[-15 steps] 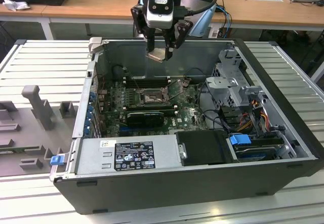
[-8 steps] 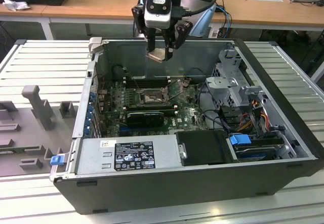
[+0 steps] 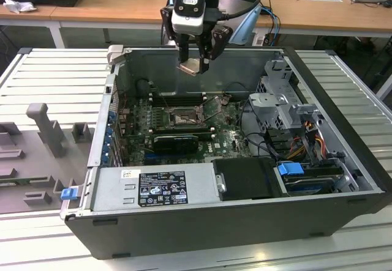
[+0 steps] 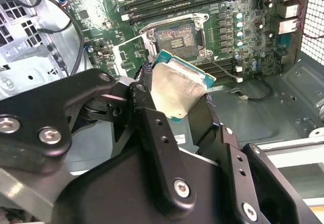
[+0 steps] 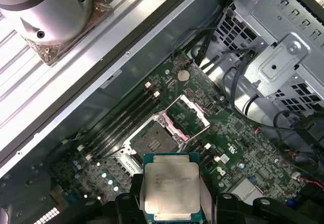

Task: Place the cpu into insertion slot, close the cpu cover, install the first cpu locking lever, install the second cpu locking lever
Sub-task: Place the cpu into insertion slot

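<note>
Ribbed grey metal table (image 3: 55, 69) carries an open computer case (image 3: 245, 222) lying on its side, wooden tables (image 3: 110, 2) behind it. cpu (image 3: 190, 66) is off the board, up in the air over the case opening, well apart from the insertion slot (image 3: 182, 119). Both wrist views show the cpu (image 4: 177, 90) (image 5: 169, 188) silver-grey top towards the cameras, green edge visible, sitting tilted. Claw (image 3: 195, 63) is pinching the cpu by two opposite edges, with black fingers (image 4: 152, 128) on either side of the chip. Insertion slot (image 5: 153, 144) is bare, its contact field exposed, nothing seated in it. cpu cover (image 5: 188, 114) is swung open, away from the slot. Long black memory slots (image 5: 124, 123) run alongside the socket on the green circuit board (image 5: 243, 153). Further out, in the exterior view: power supply (image 3: 153, 185) along the near wall, metal drive cage (image 3: 282, 100) and cable bundle at the exterior view's right.
</note>
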Controlling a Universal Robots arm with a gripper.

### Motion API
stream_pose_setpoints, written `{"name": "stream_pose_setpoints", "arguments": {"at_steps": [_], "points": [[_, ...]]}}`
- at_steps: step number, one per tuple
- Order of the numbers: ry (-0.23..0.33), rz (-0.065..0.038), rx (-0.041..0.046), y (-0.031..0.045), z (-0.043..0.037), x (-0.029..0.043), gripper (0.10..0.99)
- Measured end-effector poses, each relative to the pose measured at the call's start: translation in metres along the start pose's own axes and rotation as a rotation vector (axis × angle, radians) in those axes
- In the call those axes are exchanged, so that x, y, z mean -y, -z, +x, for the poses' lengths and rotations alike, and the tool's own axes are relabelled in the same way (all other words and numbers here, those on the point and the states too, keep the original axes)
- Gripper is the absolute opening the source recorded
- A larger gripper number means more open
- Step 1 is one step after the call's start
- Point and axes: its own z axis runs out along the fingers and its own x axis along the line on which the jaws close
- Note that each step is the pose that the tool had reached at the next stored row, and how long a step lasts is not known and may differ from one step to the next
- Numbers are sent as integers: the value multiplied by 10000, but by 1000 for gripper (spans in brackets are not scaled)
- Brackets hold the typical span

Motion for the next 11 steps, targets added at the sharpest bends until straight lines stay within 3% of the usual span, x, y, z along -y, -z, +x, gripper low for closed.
{"name": "stream_pose_setpoints", "arguments": {"at_steps": [11], "points": [[-741,-15,65,-3,0,0,525]]}}
